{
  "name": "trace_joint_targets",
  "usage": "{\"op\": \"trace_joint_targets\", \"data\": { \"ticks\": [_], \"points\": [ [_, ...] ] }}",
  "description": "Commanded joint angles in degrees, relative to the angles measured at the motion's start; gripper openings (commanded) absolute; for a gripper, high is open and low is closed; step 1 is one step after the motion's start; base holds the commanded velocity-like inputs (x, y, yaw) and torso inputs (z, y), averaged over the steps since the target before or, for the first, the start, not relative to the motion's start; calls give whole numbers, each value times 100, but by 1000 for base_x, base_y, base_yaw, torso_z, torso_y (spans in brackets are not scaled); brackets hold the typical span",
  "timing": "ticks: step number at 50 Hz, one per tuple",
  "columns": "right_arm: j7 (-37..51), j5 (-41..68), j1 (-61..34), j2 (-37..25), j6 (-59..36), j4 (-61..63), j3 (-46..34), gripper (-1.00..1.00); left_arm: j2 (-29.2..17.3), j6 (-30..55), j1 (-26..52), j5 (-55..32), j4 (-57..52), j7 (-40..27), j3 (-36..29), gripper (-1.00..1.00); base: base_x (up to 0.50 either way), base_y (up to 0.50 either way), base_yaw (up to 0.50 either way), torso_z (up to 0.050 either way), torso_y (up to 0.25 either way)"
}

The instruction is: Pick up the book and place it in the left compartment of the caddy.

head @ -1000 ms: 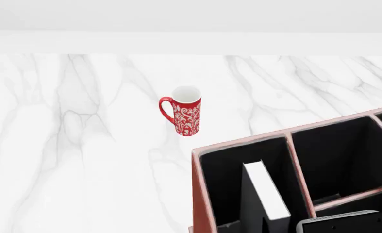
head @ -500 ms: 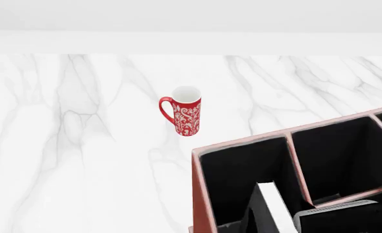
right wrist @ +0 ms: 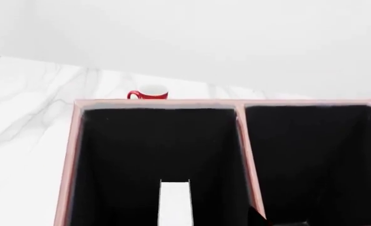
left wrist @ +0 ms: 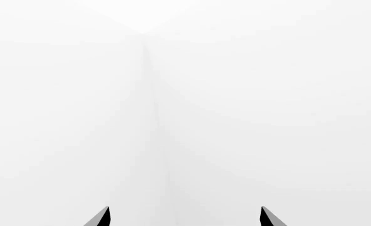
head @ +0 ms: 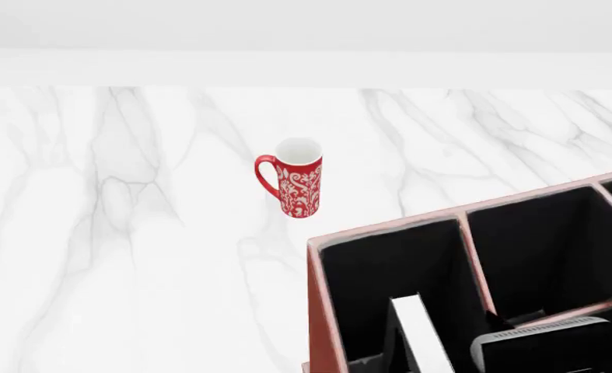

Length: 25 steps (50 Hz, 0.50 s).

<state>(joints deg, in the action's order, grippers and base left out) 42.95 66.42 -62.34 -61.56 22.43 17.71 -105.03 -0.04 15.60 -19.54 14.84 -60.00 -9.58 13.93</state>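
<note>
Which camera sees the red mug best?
The head view: the whole red mug shows there, handle and pattern, standing on the marble table. The right wrist view catches only its rim behind the caddy. The left wrist view shows none.

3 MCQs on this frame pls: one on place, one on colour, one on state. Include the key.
1. Where is the book?
A. flat on the counter
B. inside the caddy's left compartment
C. beside the mug

2. What colour is the mug outside?
A. red with white pattern
B. plain blue
C. black

3. How are the left gripper's fingertips?
A. pressed together
B. clamped on the mug
C. spread apart, nothing between

Key: 1 B, white page edges rise from the left compartment of the caddy. 2 A, the head view shows red with white scrollwork. 3 C, the left wrist view shows two tips wide apart against blank white.
</note>
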Motion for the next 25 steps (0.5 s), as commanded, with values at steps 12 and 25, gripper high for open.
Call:
{"op": "trace_joint_targets", "data": {
  "ticks": [12,25],
  "points": [
    [159,-165,-134,-346,17,495,119,100,0,-13,-9,-6,0,-5,1,100,0,0,0,0,0],
    [486,-520,-344,-957,108,1335,294,100,0,0,7,8,0,-4,-12,100,0,0,0,1,0]
  ]
}}
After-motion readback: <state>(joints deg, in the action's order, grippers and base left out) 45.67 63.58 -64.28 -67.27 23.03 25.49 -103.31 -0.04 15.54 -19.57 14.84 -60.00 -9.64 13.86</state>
